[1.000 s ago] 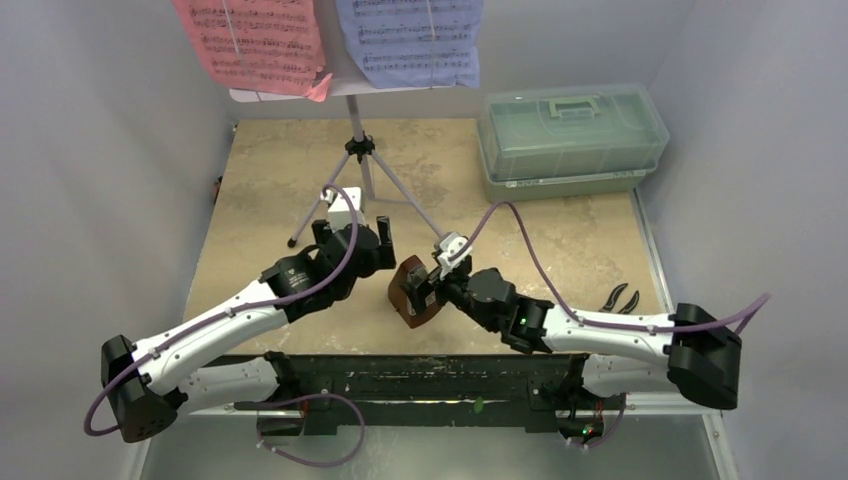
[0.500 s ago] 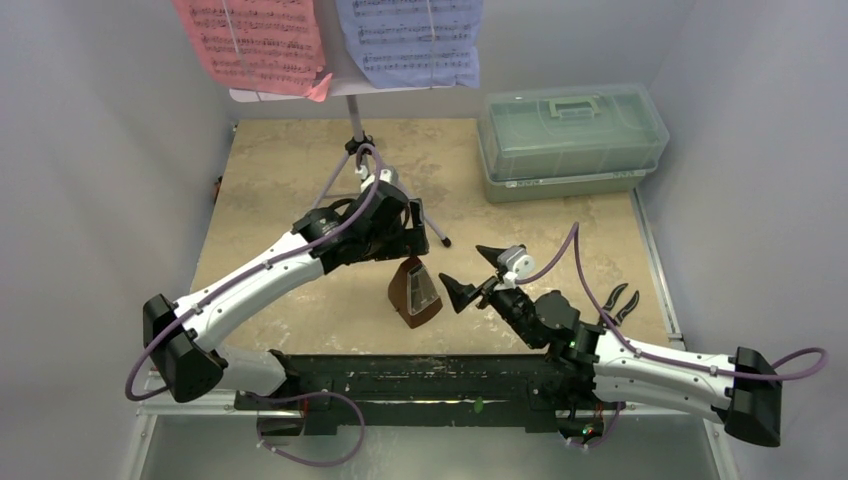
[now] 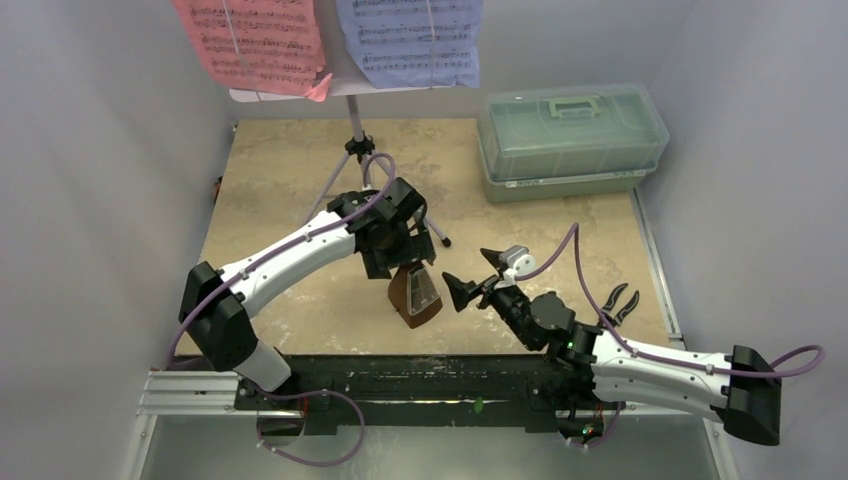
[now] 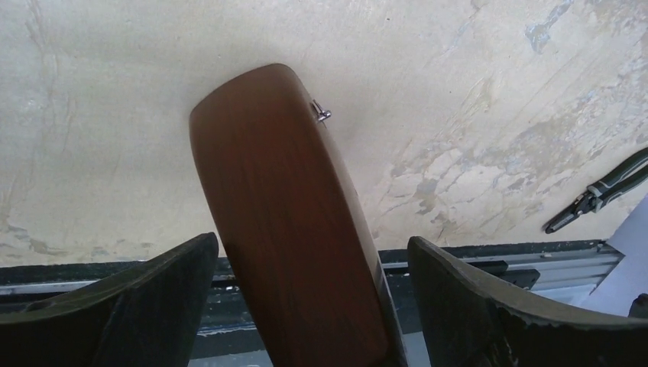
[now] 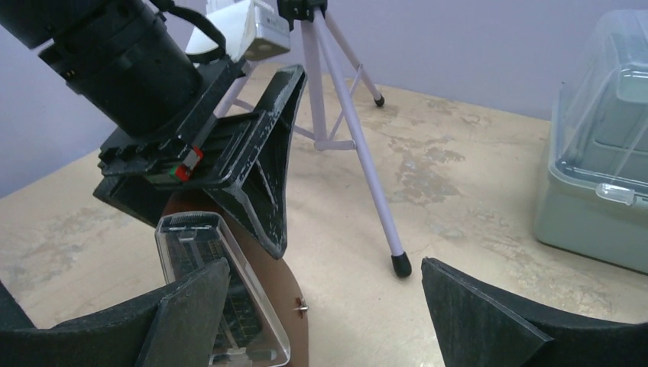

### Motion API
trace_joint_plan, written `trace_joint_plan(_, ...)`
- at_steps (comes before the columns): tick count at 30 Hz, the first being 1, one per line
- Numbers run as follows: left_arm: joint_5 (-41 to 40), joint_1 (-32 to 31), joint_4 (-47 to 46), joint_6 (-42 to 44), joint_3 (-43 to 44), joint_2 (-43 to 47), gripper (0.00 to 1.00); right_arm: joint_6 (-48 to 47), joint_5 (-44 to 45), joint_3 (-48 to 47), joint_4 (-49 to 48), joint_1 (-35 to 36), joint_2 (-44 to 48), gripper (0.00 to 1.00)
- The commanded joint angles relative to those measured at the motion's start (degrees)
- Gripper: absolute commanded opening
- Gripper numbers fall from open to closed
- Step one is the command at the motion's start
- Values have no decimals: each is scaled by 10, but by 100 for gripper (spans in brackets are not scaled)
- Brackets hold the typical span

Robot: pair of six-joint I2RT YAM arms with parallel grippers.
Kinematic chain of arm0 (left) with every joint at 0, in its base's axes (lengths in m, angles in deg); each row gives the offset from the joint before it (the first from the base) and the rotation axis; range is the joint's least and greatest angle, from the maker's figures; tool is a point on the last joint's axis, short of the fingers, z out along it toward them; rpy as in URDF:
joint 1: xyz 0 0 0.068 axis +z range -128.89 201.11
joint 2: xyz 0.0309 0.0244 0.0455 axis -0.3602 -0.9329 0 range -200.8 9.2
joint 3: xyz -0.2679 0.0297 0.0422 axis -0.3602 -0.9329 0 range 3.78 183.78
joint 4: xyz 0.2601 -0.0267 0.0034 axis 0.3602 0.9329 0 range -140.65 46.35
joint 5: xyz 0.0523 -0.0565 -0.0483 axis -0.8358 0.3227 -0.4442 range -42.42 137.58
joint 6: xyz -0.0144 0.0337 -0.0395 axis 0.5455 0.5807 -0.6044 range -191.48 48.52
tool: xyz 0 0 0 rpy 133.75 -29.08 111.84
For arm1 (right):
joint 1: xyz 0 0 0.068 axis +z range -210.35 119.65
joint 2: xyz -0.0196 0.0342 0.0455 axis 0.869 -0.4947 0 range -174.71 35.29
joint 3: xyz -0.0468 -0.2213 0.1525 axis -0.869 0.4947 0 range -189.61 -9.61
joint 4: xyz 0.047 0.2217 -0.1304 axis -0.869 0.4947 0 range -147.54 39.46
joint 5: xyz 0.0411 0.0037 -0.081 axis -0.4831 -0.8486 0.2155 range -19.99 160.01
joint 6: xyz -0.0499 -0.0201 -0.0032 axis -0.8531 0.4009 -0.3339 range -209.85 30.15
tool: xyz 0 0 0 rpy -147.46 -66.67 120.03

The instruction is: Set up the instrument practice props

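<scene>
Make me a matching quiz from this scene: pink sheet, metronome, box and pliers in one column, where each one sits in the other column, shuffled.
Things
1. pink sheet
2. metronome
3. box
4. pliers

Places
A. far right corner of the table
B. under the open left gripper
C. on the stand, left side
D. near right edge of the table

Pairs: 1-C, 2-B, 3-A, 4-D
</scene>
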Motion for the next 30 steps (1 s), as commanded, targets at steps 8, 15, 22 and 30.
trace_joint_plan(8,54,7,-11,-43,-25,-31,73,34,25,11,0,-1,16,99)
trace_joint_plan(15,-52,23,-56,100,-22,-29,22,39,23,4,-1,-1,-1,99)
trace_joint_plan(22,17,26,-222,366,-96,20,0,94,-57,-5,-25,-53,-66,92)
trace_joint_plan(30,19,26,-282,548,-165,111,0,219,-452,2,-115,-237,-170,83)
